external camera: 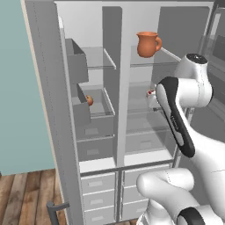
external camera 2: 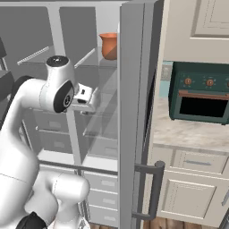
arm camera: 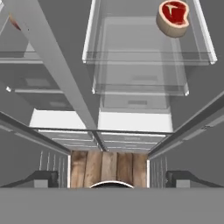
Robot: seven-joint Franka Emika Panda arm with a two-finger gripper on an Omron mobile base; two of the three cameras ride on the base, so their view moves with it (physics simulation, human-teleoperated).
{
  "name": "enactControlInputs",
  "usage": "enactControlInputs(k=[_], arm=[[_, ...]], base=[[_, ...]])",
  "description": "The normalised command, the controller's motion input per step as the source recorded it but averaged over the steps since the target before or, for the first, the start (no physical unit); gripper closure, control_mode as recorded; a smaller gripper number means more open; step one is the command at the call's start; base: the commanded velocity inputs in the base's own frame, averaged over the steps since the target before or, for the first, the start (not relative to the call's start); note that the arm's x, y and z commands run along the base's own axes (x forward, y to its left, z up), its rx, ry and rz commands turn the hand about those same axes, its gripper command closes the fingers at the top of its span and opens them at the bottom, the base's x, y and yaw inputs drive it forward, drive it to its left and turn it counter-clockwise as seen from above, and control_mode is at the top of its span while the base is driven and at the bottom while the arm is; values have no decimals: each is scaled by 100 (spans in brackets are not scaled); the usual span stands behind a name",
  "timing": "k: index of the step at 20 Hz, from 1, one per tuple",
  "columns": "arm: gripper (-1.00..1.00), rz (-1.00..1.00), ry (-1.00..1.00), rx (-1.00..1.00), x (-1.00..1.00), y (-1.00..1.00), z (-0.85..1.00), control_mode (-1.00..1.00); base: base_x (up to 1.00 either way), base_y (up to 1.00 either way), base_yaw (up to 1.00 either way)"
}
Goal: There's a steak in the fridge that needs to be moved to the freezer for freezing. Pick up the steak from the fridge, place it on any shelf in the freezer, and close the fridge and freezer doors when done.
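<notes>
Fingers: my fingers (arm camera: 112, 175) sit at the bottom of the hand view, the two tips far apart with bare floorboards between them — open, holding nothing.
Nearest edge: the fridge's (arm camera: 144, 83) glass shelf front runs just ahead of me, with bins and drawers stacked below it.
Steak: the steak (arm camera: 174, 17) lies on that glass shelf, far back and over to the right side, red face up with its tan rim showing; it is well apart from my tips.
Step in hand: reaching in, as I judge it — the pick-up is not yet done.
Next move: carry the hand forward over the shelf and toward the steak's side, then come down with the tips either side of the slab.
Edges: the centre divider (arm camera: 57, 70) slants close on my left; the freezer (external camera: 94, 105) lies beyond it.
Open room: both doors (external camera: 52, 110) stand wide, so the way in looks free; the jug (external camera: 147, 43) sits on a higher shelf.
</notes>
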Motion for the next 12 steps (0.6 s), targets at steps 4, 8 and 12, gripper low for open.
enactControlInputs(k=[4,8,12], arm=[[-100,0,-8,-1,22,-11,-7,-100],[-100,0,0,-1,50,-11,-11,-100],[-100,0,6,0,68,-18,-15,-100]], base=[[0,0,0],[0,0,0],[0,0,0]])
